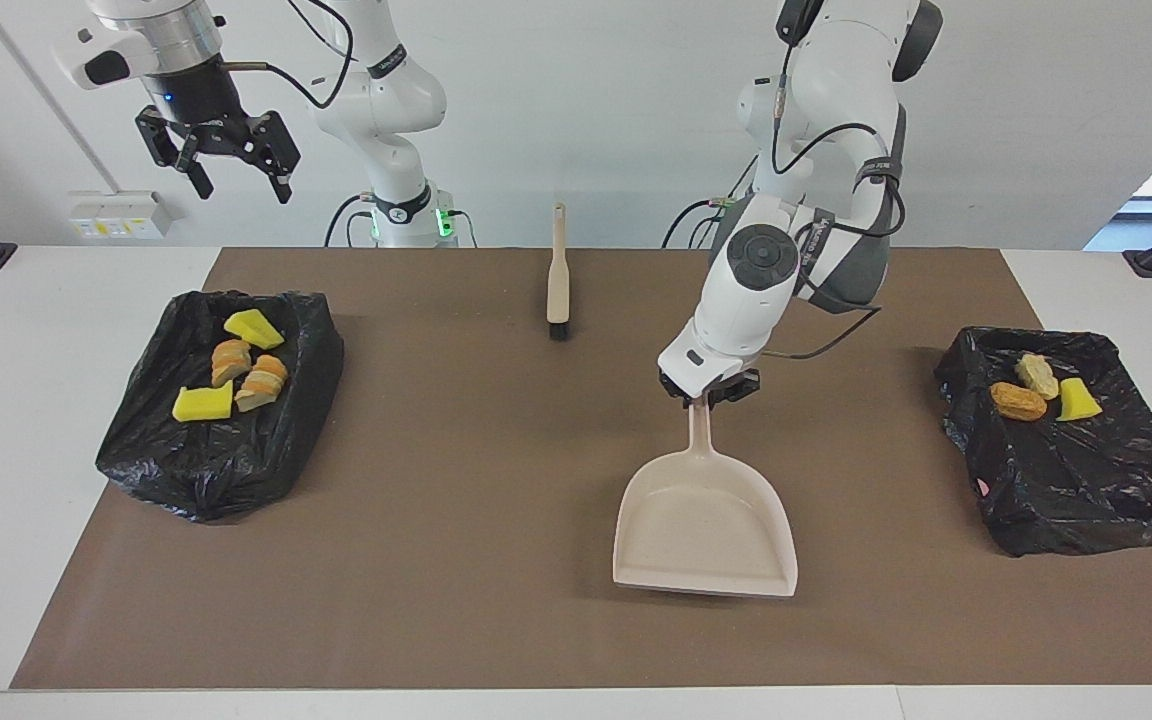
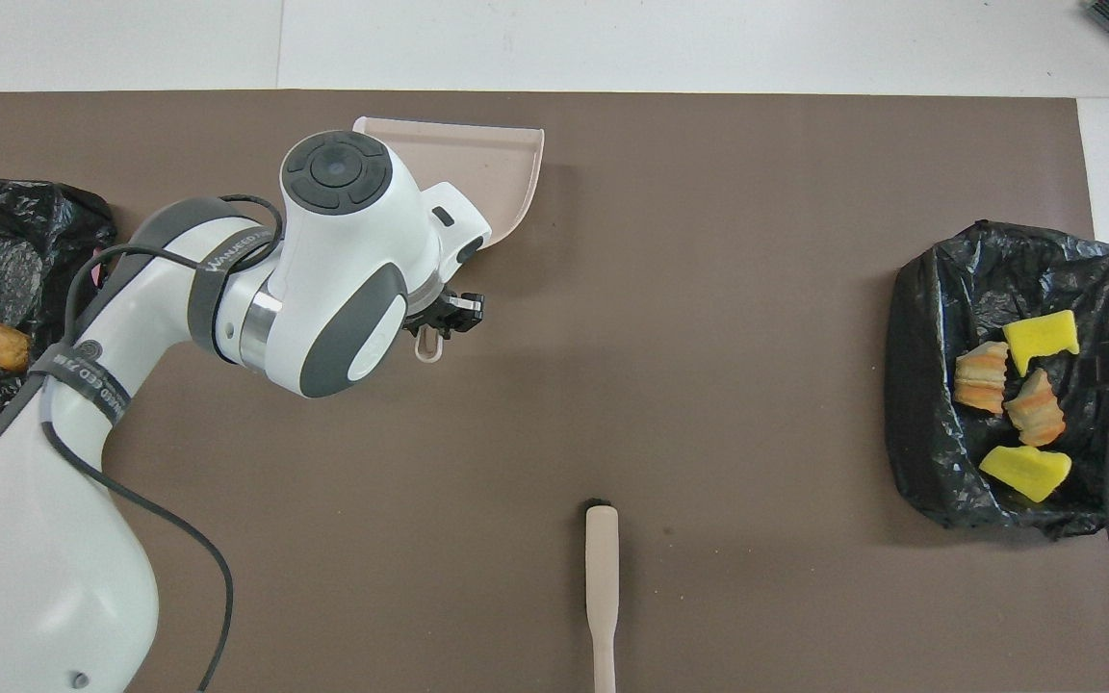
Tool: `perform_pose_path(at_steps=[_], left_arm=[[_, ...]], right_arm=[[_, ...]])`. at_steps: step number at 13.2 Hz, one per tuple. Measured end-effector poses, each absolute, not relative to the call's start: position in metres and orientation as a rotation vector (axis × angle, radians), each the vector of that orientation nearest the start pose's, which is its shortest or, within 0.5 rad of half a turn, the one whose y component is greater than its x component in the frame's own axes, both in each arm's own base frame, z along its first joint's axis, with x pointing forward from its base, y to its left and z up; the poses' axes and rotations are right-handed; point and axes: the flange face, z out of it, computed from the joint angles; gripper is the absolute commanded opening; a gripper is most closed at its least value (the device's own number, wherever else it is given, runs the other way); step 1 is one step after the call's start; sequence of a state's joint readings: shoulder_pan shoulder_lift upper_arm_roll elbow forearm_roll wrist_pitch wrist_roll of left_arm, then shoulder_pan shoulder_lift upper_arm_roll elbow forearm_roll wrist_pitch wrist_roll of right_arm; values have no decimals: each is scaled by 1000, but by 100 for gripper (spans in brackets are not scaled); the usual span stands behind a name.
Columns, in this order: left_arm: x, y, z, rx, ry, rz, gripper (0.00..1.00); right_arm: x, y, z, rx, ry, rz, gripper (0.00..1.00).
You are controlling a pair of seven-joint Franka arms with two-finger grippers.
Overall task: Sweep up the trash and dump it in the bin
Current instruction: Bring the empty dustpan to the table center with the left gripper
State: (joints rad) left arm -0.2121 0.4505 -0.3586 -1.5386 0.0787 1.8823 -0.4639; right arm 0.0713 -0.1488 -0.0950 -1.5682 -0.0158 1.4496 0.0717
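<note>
Clamped on the dustpan (image 1: 704, 525) handle, the left gripper (image 1: 708, 392) hangs over mid-mat in the facing view, pan mouth pointing away from the robots. Toward its own arm's end, a black bag (image 1: 1071, 470) holds three bits of trash (image 1: 1018, 401). The right gripper (image 1: 221, 150), fingers spread, waits high beyond the other bag (image 1: 221, 425), which holds four pieces.

From overhead, the left arm hides most of the pan; the brush (image 2: 602, 587) lies nearer the robots than the left gripper (image 2: 439, 322).
</note>
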Motion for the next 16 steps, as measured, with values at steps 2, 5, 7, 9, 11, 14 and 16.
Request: perform_pose_path(at_steps=[2,5,7,9,11,14,16], left_arm=[[579,-362,379,-3181,115,196,0],[566,-397,350,-3178,125,243,0],[563,-405,350,-3179,127,245,0],[560,-410,352,-3181,141,241,0],[553,-420,353,-3180,168,239,16],[549,-425,353,-3178,182,238,44],[550,-425,354,-3178,182,236,64]], right_arm=[[493,-18,693,-3138,152,-46,100],[493,-19,692,-3138,155,-37,100],[496,-27,686,-3138,179,-20,100],[502,-38,678,-3136,213,-3,100],[503,-40,678,-3136,220,-2,100],[502,-31,679,-3137,193,-8,100],[502,-26,679,-3138,181,-8,100]])
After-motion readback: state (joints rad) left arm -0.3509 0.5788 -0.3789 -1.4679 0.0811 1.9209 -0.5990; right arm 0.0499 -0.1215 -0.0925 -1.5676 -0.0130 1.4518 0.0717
